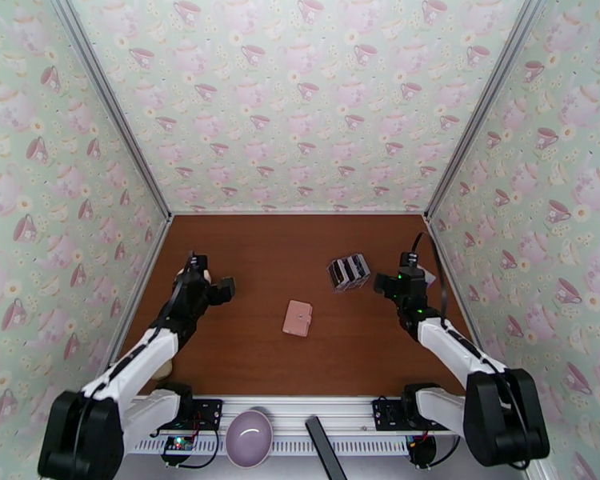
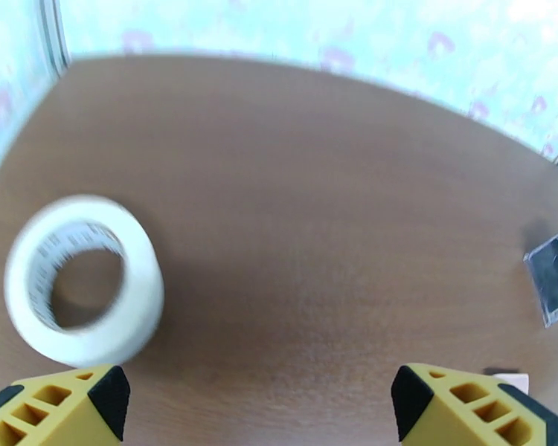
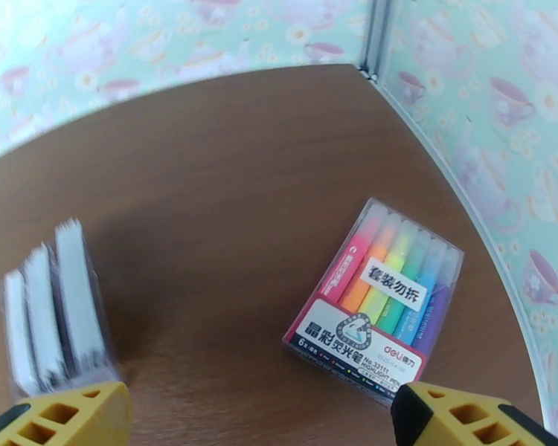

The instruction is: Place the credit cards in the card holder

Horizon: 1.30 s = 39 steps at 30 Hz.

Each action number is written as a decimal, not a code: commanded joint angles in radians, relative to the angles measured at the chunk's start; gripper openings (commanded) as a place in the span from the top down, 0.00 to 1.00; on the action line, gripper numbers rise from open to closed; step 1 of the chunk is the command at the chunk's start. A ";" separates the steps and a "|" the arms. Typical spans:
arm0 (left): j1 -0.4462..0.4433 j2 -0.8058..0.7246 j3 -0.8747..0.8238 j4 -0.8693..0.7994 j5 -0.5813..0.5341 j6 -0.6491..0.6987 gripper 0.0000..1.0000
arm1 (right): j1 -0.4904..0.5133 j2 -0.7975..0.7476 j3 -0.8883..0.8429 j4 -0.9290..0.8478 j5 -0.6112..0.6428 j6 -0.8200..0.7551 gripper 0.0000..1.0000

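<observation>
Trouble was, with left tool (image 2: 260,401) and right tool (image 3: 260,410) both spread empty, a sloppy grab could've toppled those upright credit cards (image 1: 349,273).

Looks like a robot test booth in some lab, definitely not a real home. Boxed in by teacup-print wall panels (image 1: 300,98) on aluminium frame rails (image 1: 112,106), with a brown table (image 1: 244,362) inside and a left arm (image 1: 136,366) and right arm (image 1: 452,342) bolted to a metal base rail (image 1: 300,403) up front.
</observation>
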 commanded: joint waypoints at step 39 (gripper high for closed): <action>0.135 0.478 -0.071 0.759 0.107 0.220 0.00 | -0.035 0.320 -0.117 0.779 -0.192 -0.111 0.00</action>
